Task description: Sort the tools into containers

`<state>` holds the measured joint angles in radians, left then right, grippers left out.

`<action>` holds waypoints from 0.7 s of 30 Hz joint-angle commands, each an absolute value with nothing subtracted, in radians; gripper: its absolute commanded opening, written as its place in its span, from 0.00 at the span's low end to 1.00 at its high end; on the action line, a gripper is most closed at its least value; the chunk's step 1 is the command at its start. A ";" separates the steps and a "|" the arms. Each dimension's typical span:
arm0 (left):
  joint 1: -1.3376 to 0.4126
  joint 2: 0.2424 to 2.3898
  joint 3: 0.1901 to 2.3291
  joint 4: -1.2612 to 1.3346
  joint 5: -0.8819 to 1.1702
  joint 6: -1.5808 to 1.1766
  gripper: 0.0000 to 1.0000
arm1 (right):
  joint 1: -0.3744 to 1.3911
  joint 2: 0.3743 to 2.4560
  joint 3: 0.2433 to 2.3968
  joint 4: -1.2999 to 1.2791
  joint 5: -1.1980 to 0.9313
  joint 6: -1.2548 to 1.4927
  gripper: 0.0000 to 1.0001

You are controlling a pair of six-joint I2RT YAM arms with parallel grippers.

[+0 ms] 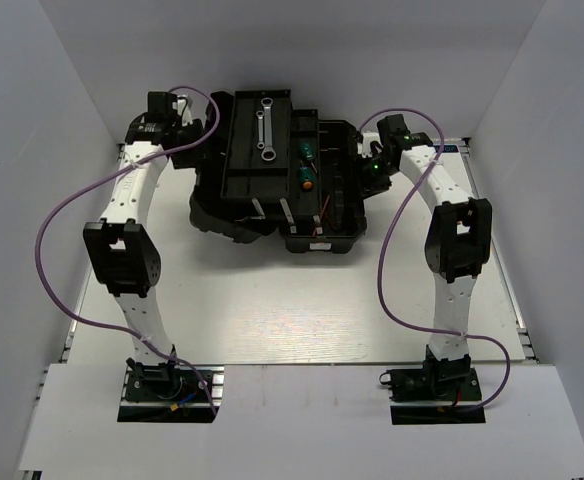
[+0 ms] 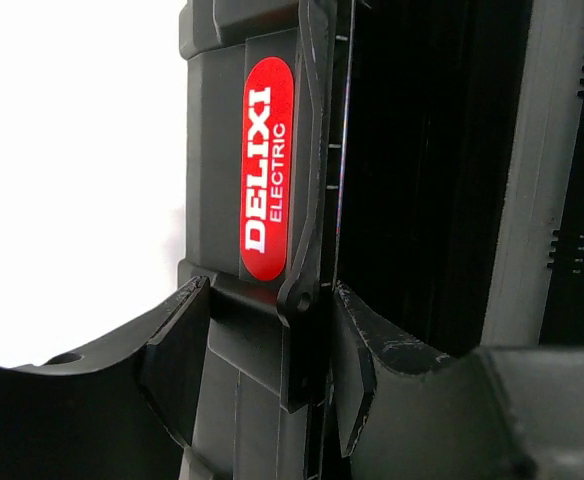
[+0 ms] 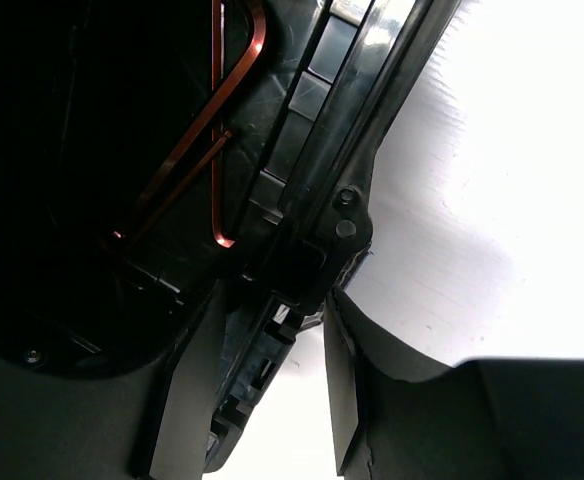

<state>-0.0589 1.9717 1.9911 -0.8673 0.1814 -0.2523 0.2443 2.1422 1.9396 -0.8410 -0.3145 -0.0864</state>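
Observation:
The black toolbox (image 1: 332, 215) lies open at the far middle of the table. Its black tray (image 1: 242, 150) holds two silver wrenches (image 1: 268, 127). Two green-handled screwdrivers (image 1: 306, 165) lie in the compartment to the tray's right. My left gripper (image 1: 190, 132) is at the box's left side. In the left wrist view it (image 2: 272, 370) is shut on the lid's edge (image 2: 222, 330), just below a red label (image 2: 268, 165). My right gripper (image 1: 372, 168) is at the box's right side, shut (image 3: 267, 385) on the rim by a hinge block (image 3: 317, 260). Thin bent hex keys (image 3: 217, 130) glint red inside the dark box.
White walls enclose the table on the left, far and right sides. A purple cable (image 1: 47, 225) loops off the left arm and another (image 1: 384, 270) off the right arm. Bare white table (image 1: 292, 310) lies between the toolbox and the arm bases.

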 commanded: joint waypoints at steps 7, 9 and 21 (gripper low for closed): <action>-0.270 1.881 2.150 -0.736 0.433 -0.411 0.00 | 0.321 2.174 1.968 -0.954 -0.486 -0.126 0.00; -0.288 1.891 2.170 -0.736 0.433 -0.423 0.00 | 0.327 2.175 1.968 -0.957 -0.491 -0.126 0.00; -0.405 1.940 2.233 -0.716 0.443 -0.465 0.00 | 0.344 2.180 1.985 -0.992 -0.517 -0.132 0.00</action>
